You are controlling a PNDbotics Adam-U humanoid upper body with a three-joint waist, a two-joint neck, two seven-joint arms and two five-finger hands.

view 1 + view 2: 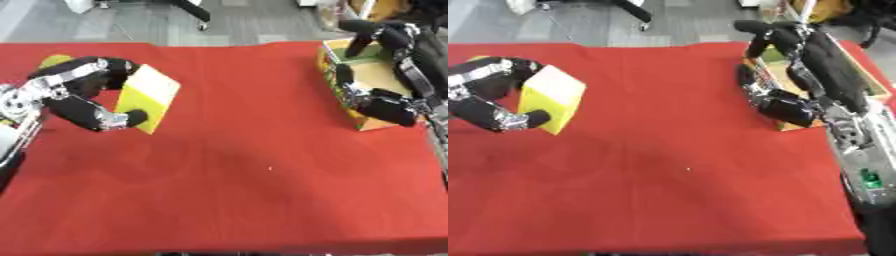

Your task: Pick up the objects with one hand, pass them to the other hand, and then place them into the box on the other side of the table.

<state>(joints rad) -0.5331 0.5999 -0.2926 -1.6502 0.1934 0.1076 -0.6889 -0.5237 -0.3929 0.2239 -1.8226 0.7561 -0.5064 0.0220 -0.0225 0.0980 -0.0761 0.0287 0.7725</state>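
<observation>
Red cloth covered the surface you worked over. Your left hand had its fingers and thumb curled round a yellow block, holding it tilted at the left side. Your right hand hung over the cardboard box at the right edge, fingers spread and holding nothing.

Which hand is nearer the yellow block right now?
Left. The left hand is curled round the yellow block at the table's left side, thumb and fingers on it. The right hand is far across the table, over the box.
</observation>
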